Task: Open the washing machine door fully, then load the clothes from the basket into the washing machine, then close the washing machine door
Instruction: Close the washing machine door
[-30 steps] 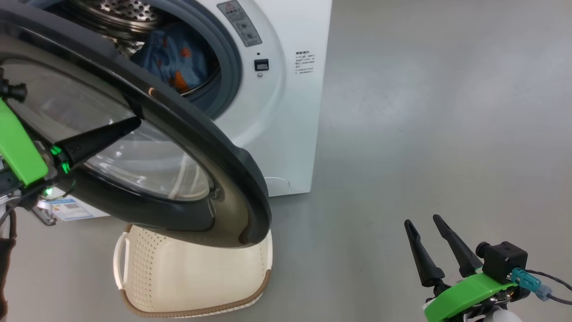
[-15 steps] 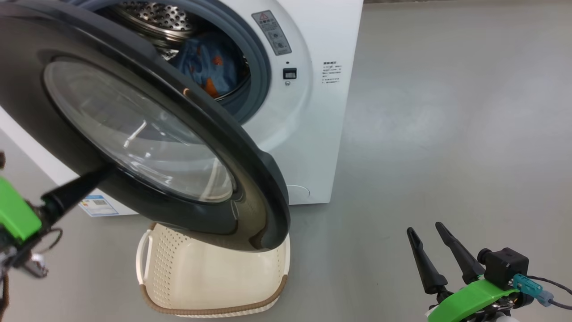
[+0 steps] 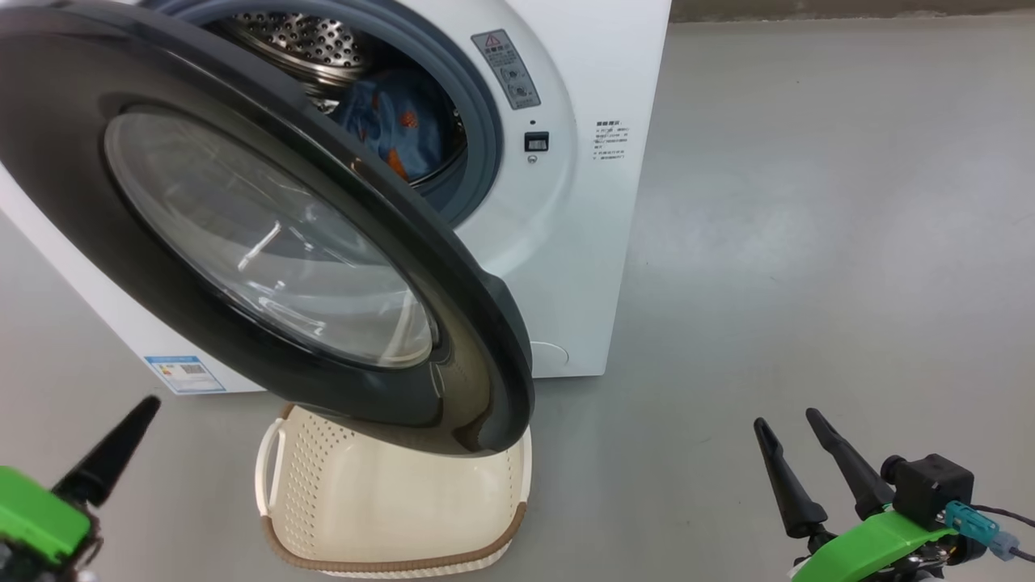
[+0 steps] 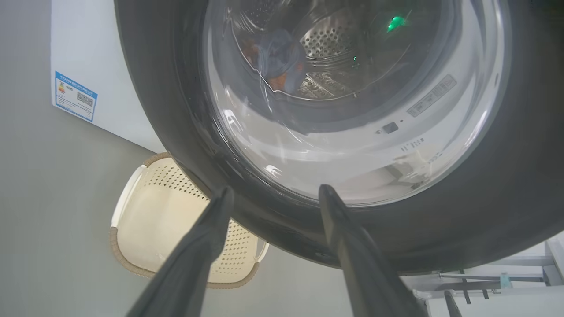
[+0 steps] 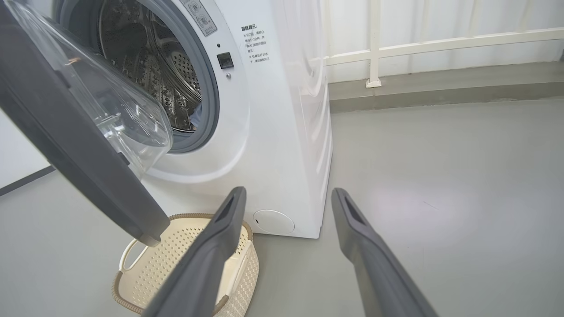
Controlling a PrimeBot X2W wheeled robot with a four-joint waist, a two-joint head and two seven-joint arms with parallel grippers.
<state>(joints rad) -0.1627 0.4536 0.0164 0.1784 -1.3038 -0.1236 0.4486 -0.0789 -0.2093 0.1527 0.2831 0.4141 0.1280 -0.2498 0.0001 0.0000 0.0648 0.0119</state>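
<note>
The washing machine [image 3: 582,242] stands white and boxy, its steel drum showing. The washing machine door [image 3: 453,267] hangs partly open, its black rim over the basket [image 3: 307,477]. The clothes [image 3: 396,121], light blue with orange print, lie inside the drum and show through the door glass [image 4: 277,61]. What I see of the basket [image 5: 163,264] holds nothing. My left gripper [image 4: 275,191] is open just short of the door's lower rim, touching nothing; one finger [image 3: 109,457] shows at the lower left. My right gripper [image 3: 786,419] is open and empty over the floor, right of the machine [image 5: 286,132].
Grey floor stretches to the right of the machine. A blue label [image 3: 184,373] marks its lower front corner. A white railing [image 5: 374,44] and a low kerb run behind it. The door's edge [image 5: 145,229] overhangs the basket's far side.
My left gripper has come off the door and dropped back toward the lower left, with its jaws now apart. The head view has shifted. The right gripper has stayed put.
</note>
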